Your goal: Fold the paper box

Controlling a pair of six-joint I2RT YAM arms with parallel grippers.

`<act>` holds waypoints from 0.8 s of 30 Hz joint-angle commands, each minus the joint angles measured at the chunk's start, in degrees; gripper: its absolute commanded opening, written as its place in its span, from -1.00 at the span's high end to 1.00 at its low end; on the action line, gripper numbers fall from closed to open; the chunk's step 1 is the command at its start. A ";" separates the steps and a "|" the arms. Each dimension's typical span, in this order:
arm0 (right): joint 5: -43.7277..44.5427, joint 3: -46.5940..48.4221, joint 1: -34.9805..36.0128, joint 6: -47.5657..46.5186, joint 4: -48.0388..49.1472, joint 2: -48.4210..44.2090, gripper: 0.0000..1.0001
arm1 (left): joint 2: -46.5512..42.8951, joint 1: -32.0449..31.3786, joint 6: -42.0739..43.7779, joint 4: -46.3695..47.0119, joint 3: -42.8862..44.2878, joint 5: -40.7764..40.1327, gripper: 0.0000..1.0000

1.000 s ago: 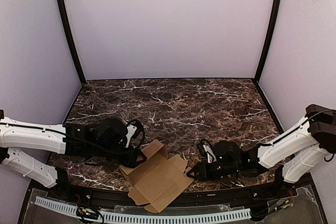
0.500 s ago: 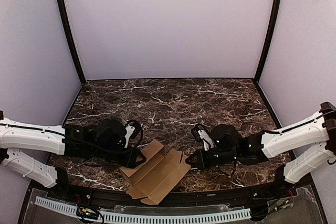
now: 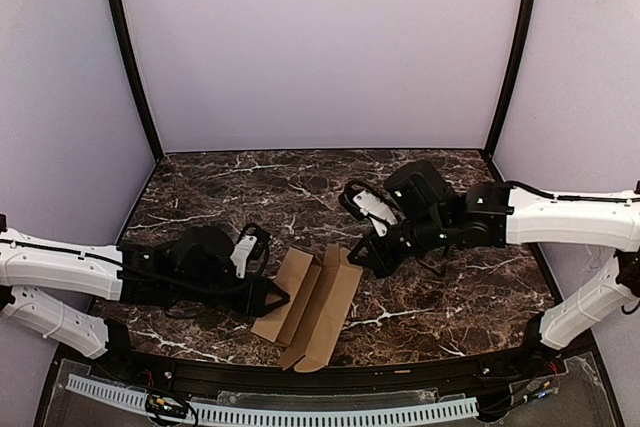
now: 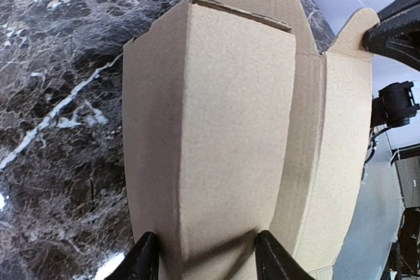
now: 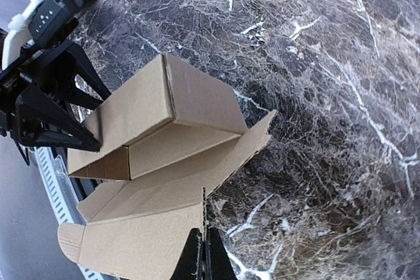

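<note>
The paper box [image 3: 318, 309] is tan cardboard, partly folded, near the table's front edge. Its left part forms a raised rectangular tube and its right panel stands tilted up. My left gripper [image 3: 272, 299] is shut across the tube's near end; in the left wrist view its fingertips [image 4: 143, 259] sit on either side of the box [image 4: 236, 129]. My right gripper [image 3: 358, 253] is shut on the thin edge of the right panel. In the right wrist view [image 5: 205, 257] it pinches that edge of the box [image 5: 151, 162].
The dark marble table [image 3: 300, 187] is bounded by pale walls at the back and sides with black corner posts. A white slotted cable strip [image 3: 300, 412] runs along the front, just below the box. The left gripper's black fingers [image 5: 59, 116] show beside the box's open end.
My right gripper rose and moved back-left with the box's right panel, tilting it upright. The box went from spread out on its right side to narrower and more folded. My left gripper stayed clamped, shifting slightly right.
</note>
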 commanded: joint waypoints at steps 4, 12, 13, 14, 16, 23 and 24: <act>2.51 16.85 -0.66 -13.30 -15.73 7.50 1.00 | 2.33 -0.01 -2.38 13.62 -4.23 5.02 0.03; 9.02 36.20 0.11 -22.07 -29.44 17.42 1.00 | 1.85 0.04 -3.65 20.18 -7.05 2.13 0.03; 9.58 38.20 0.37 -22.75 -30.48 18.51 1.00 | 2.08 0.00 -3.74 21.60 -7.26 1.91 0.03; 9.82 39.91 0.59 -23.56 -31.25 19.47 1.00 | 2.73 0.02 -4.12 22.32 -7.73 1.52 0.03; 10.57 42.97 1.48 -25.12 -32.20 21.38 1.00 | 3.58 0.02 -4.60 24.68 -8.45 0.80 0.03; 13.98 52.01 5.34 -29.68 -34.92 28.02 1.00 | 5.04 -0.06 -7.34 37.14 -14.89 -2.91 0.03; 14.41 53.36 5.70 -30.16 -35.43 28.85 1.00 | 5.47 -0.07 -7.61 38.22 -15.40 -3.21 0.03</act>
